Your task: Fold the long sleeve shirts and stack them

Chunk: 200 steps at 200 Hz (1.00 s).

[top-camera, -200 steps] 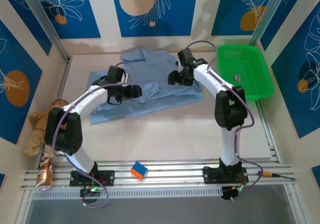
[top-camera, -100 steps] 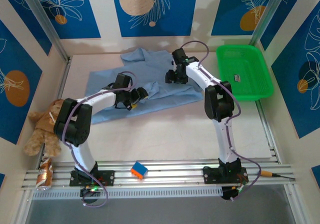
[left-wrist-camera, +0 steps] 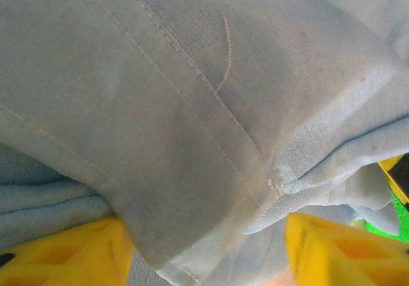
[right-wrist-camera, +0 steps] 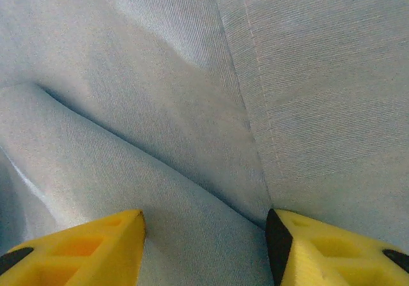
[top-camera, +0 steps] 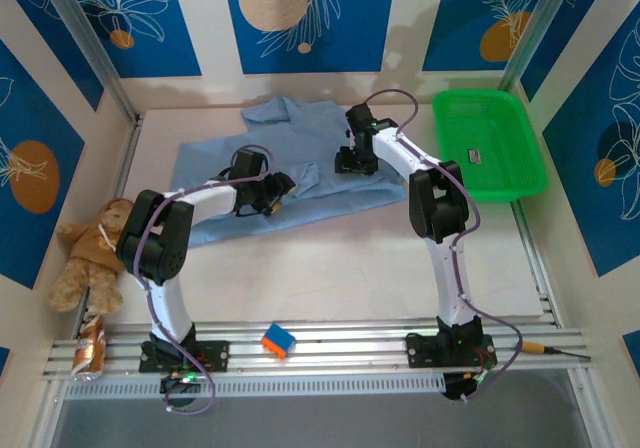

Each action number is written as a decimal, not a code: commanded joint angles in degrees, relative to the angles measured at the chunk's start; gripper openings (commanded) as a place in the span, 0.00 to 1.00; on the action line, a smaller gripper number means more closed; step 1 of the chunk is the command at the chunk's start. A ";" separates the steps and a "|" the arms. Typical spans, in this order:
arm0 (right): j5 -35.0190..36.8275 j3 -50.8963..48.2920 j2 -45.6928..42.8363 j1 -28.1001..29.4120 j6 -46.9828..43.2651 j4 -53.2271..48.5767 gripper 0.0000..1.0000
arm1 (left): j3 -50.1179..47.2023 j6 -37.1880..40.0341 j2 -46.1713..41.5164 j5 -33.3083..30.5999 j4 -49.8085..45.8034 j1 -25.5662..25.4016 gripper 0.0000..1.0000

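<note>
Barely begun, with the light blue shirt (top-camera: 310,138) spread unfolded on the desk (top-camera: 330,258) and both jaws parted astride cloth, gripping nothing yet.

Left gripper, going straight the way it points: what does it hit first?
The light blue shirt: a hemmed fold lies between the left gripper's open fingers, close in front; whether it touches yet is unclear.

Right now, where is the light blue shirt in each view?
Top external: shirt at far centre, under left end effector and right end effector.
Left wrist: shirt close up, stitched hem between the yellow fingers.
Right wrist: shirt close up, a fold running towards the fingers.
Landmark: green basket, right of the shirt from above; green sliver at left wrist's right edge.
</note>
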 commanded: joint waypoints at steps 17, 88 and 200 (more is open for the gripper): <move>-0.35 -1.15 0.51 -0.25 0.70 -0.19 0.53 | 0.82 -0.16 1.44 -1.45 0.82 -0.09 0.35; 1.39 -1.75 0.18 -0.91 1.66 -1.52 0.53 | 1.70 15.92 -9.29 -9.46 -16.04 3.53 0.00; 3.35 -2.29 0.66 -1.73 3.95 -2.61 0.53 | -8.03 43.63 -34.05 -26.46 -33.44 9.04 0.00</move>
